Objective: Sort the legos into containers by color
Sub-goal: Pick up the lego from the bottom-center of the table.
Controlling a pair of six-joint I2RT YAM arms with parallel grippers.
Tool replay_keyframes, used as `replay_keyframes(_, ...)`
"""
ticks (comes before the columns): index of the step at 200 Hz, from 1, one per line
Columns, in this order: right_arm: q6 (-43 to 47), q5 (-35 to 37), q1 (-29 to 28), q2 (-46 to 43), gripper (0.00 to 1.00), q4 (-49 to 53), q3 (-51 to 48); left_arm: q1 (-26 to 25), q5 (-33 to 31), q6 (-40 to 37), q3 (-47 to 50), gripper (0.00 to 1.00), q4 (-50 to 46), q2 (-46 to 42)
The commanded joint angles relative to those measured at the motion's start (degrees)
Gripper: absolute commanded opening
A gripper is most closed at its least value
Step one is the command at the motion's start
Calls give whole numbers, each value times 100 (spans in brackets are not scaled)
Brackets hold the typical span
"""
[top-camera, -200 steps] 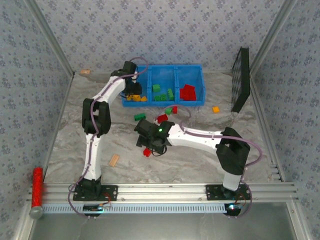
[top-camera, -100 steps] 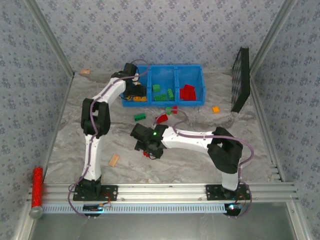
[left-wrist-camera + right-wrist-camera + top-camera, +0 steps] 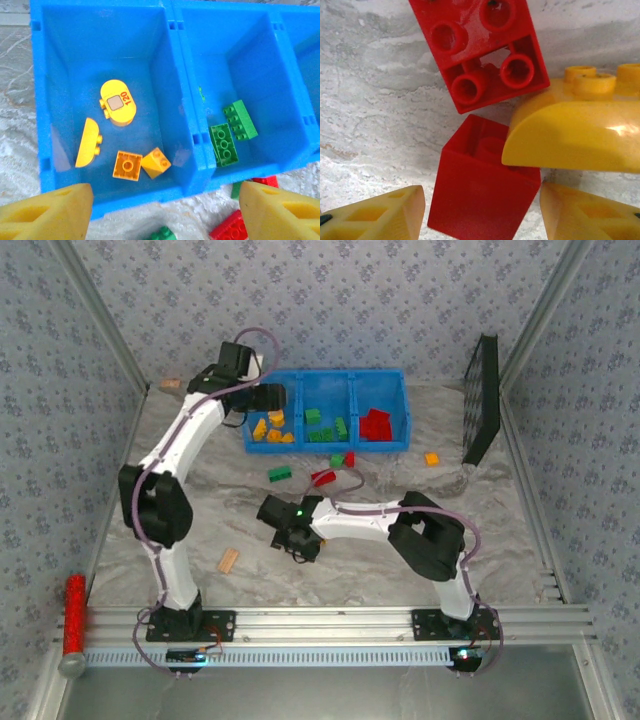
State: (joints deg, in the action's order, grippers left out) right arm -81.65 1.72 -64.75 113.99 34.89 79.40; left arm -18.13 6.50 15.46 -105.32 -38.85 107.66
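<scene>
Four orange-yellow legos (image 3: 117, 102) lie in the left compartment of the blue bin (image 3: 177, 60), just ahead of the left claw (image 3: 166, 195), which is spread wide and empty. About four green legos (image 3: 222, 145) sit ahead to its right, in the middle compartment. The right claw (image 3: 482, 197) is low over the bench (image 3: 370, 100), straddling a red cube lego (image 3: 480, 170); cannot tell if clenched on it. A flat red lego (image 3: 480, 50) is just ahead and a curved yellow lego (image 3: 570, 135) ahead-right, just beside the cube.

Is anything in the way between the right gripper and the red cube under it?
No: the red cube sits between the open fingers of the right gripper. A yellow brick crowds the cube's far right corner, and a red brick lies just beyond.
</scene>
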Motion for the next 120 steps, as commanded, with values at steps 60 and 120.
replay_keyframes(60, 809, 489, 135, 350, 52, 448, 307, -265, -292, -56, 1540, 83, 27, -2224)
replay_keyframes(120, 1901, 664, 242, 369, 28, 820, 654, -384, -725, 173, 3497, 85, -540, -4231)
